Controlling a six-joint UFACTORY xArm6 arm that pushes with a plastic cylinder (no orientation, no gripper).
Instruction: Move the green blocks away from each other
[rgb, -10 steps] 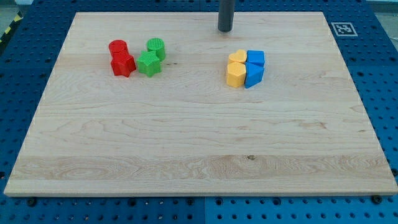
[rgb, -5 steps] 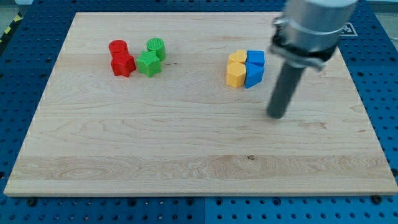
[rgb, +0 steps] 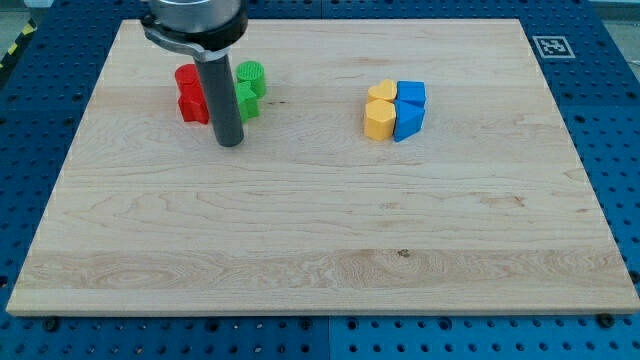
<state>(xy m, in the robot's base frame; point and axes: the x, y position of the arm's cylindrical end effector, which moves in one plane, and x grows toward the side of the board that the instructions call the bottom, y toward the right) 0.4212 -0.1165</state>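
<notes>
A green cylinder (rgb: 252, 74) and a green star-shaped block (rgb: 245, 99) sit touching at the upper left of the wooden board (rgb: 320, 250). The rod hides the left part of the star block. My tip (rgb: 230, 142) rests on the board just below the green star block, toward the view's bottom. A red cylinder (rgb: 186, 76) and a red star-shaped block (rgb: 192, 102) sit right beside the green ones, on their left, partly behind the rod.
A cluster of two yellow blocks (rgb: 377, 118) and two blue blocks (rgb: 410, 107) sits right of centre near the top. A marker tag (rgb: 549, 45) lies at the board's top right corner.
My rod swept from the top centre, down past the right of the yellow-blue cluster, then across to the left. It now stands just below the green blocks. No block has moved.
</notes>
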